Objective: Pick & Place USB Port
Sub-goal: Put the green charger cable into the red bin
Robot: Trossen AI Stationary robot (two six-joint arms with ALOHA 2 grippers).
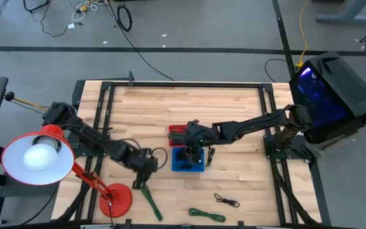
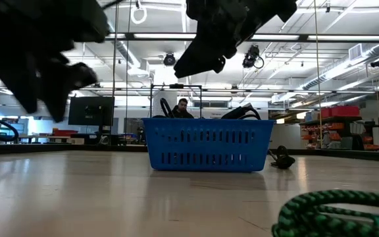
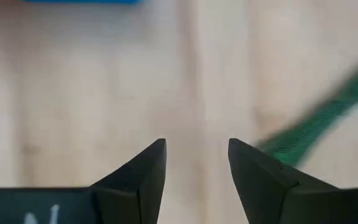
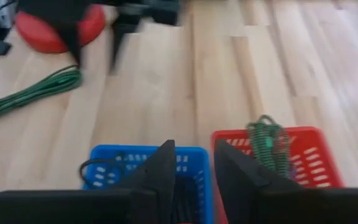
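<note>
at the centre of the high view we find the right gripper (image 1: 192, 151) positioned over the blue basket (image 1: 188, 166), with the red basket (image 1: 178, 134) touching the blue one on its upper side. in the right wrist view the two dark fingers (image 4: 160, 171) stand a little apart, with a narrow gap between them and nothing visibly clamped; below them the blue basket (image 4: 104, 165) holds a black cable (image 4: 98, 167), and the red basket (image 4: 316, 158) holds a green cable (image 4: 266, 140). we cannot tell which item is the usb part.

the left gripper (image 1: 146, 166) sits left of centre in the high view, just beside a green cable (image 1: 151, 202) that runs toward the lower edge. in the left wrist view its fingers (image 3: 143, 177) stand apart and empty over bare wood.

further cables lie in the lower centre of the high view: one black (image 1: 226, 201), one green (image 1: 207, 214). a red lamp (image 1: 37, 156) occupies the lower left.

in the low view, a person (image 2: 182, 107) sits behind the blue basket (image 2: 206, 143).
</note>
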